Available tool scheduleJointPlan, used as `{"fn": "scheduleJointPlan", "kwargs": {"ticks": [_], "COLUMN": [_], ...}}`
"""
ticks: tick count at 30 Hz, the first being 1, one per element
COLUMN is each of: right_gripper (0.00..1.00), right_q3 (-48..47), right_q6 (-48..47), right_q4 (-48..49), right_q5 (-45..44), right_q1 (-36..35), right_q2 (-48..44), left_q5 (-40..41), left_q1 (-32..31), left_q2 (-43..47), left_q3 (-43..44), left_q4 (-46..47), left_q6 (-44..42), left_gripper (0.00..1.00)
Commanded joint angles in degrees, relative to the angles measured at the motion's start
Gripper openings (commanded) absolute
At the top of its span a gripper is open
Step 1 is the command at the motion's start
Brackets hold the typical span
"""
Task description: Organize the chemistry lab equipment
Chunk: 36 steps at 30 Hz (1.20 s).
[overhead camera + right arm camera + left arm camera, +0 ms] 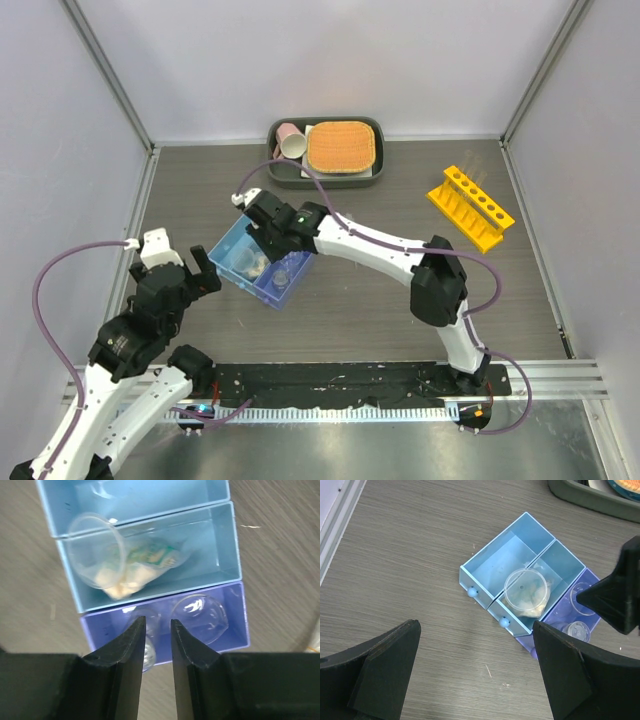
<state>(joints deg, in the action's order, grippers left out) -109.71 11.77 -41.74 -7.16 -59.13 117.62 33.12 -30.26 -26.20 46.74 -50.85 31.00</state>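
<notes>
The blue three-compartment tray [232, 252] sits left of the table's centre and also shows in the left wrist view [485, 562]. Its middle compartment holds a clear cup [526, 591] lying on a pale packet. Its purple end compartment [240, 615] holds two small clear beakers; one [200, 614] shows in full, and the other [149, 655] is partly behind a finger. My right gripper [156, 624] hovers over that compartment, jaws a narrow gap apart with nothing between them. My left gripper [475, 630] is wide open and empty over bare table beside the tray. The yellow tube rack [470, 207] stands at the right.
A dark tray [290, 176] at the back centre holds the orange woven mat [341, 147] and the pink mug [291, 142]. Grey walls close in the left, right and back. The right arm [380, 250] stretches across the middle of the table.
</notes>
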Motion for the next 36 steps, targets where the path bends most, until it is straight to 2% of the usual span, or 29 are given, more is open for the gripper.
{"fn": "scheduleJointPlan", "kwargs": {"ticks": [1, 10, 20, 26, 36], "right_gripper": [0.32, 0.32, 0.39, 0.41, 0.41], "right_q3": [-0.94, -2.61, -3.49, -6.48, -10.60], "right_q6": [-8.25, -15.90, -23.54, -29.42, -34.79], "right_q4": [-0.19, 1.75, 2.71, 4.03, 7.28], "right_q5": [-9.62, -19.20, -26.24, -29.66, -28.53], "right_q1": [-1.42, -9.77, -16.89, -18.56, -18.56], "right_q2": [1.73, 2.52, 3.22, 7.35, 13.06], "left_q5": [2.29, 8.52, 13.72, 15.13, 19.08], "left_q1": [-0.06, -0.06, -0.06, -0.15, -0.15], "left_q2": [1.84, 9.67, 17.67, 18.46, 20.04], "left_q3": [1.25, 1.69, 1.95, 2.48, 3.00], "left_q4": [1.10, -0.39, -2.23, -3.46, -5.40], "left_q6": [0.02, 3.09, 6.17, 7.23, 10.04], "left_gripper": [1.00, 1.00, 1.00, 1.00, 1.00]}}
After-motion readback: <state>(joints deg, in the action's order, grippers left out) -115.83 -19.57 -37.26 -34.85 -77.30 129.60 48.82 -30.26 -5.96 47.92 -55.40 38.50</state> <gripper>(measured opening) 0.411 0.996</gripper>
